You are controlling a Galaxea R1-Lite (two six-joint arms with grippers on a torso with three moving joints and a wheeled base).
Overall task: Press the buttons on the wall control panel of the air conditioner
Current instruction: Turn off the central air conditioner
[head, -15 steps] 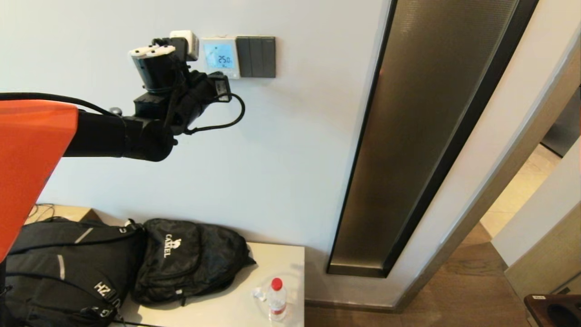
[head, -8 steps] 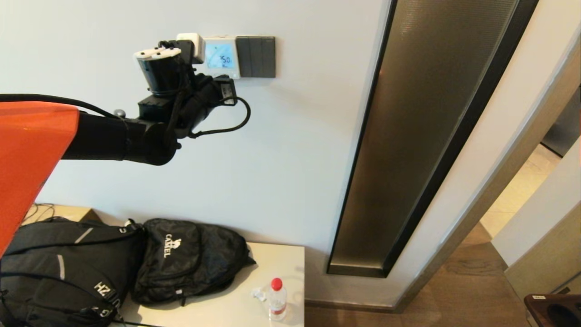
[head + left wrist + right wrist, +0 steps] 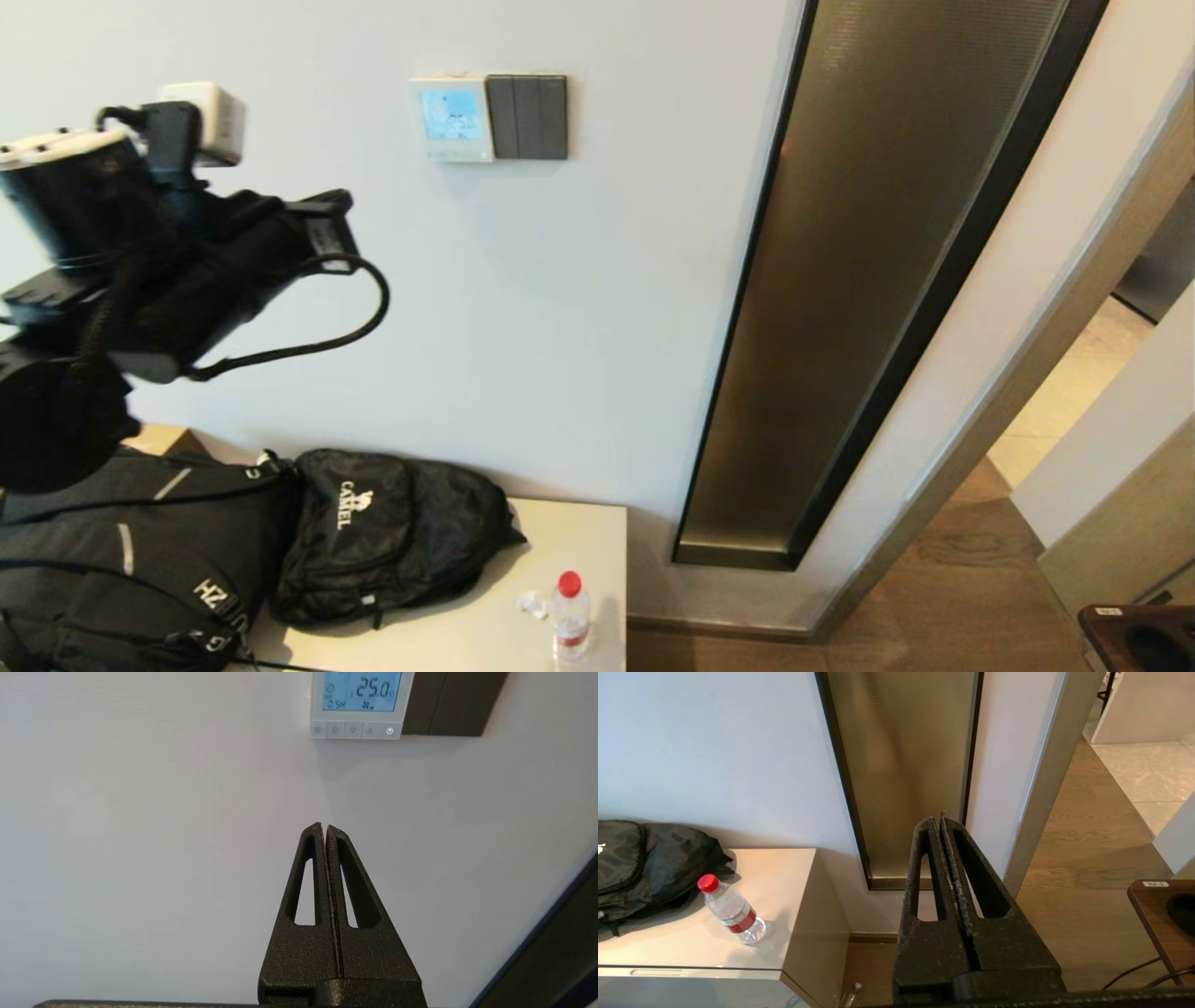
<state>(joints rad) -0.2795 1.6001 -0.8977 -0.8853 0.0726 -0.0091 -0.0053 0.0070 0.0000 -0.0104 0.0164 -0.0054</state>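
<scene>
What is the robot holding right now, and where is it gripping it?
Nothing. The left end effector is shut on air, short of the thermostat; the right end effector is also shut and empty.

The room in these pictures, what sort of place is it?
Probably a hotel room or flat entry. A lit thermostat sits beside a dark switch plate on the wall, backpacks and a water bottle rest on a low cabinet, and wood flooring leads to a doorway.

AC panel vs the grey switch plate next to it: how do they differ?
The control panel is white with a glowing light blue screen reading 25.0; the switch plate is dark grey with no screen. The panel has a row of tiny buttons along its lower edge; the plate has tall rockers. Both sit side by side on the wall, at about the same height.
</scene>
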